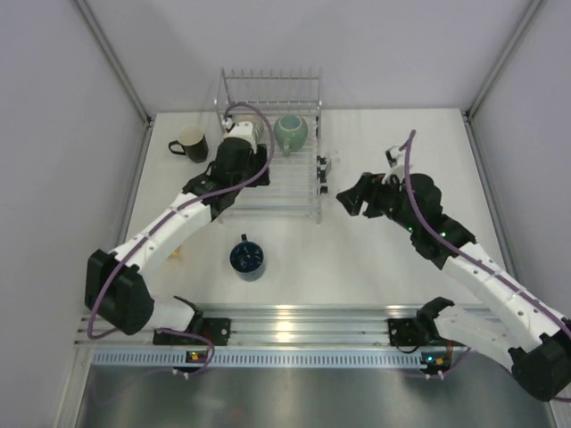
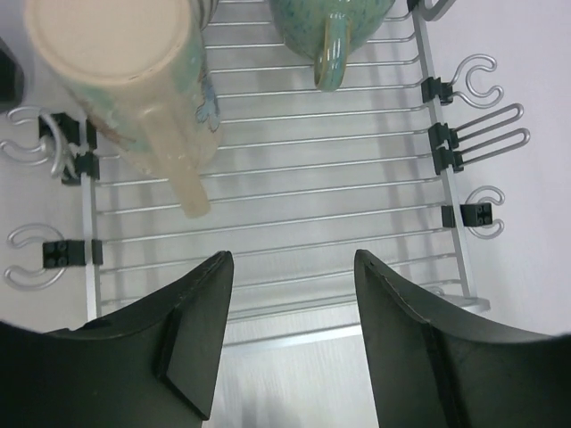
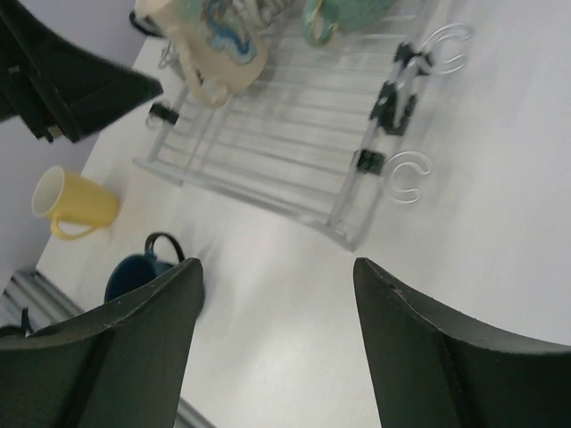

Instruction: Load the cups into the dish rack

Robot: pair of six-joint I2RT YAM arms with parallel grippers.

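The left gripper hangs over the near end of the rectangular silver wire dish rack, its black fingers parted with nothing between them. Inside the rack, a tall cream cup rests base-up at the far left, hidden from overhead by the arm. A teal-green cup sits at the far right, cut off by the frame edge in both wrist views. On the white table, a black mug with cream inside stands just left of the rack, and a dark blue cup stands on the near side of the rack. A small yellow mug shows clearly only from the right wrist. The right gripper, right of the rack, is likewise spread wide and empty.
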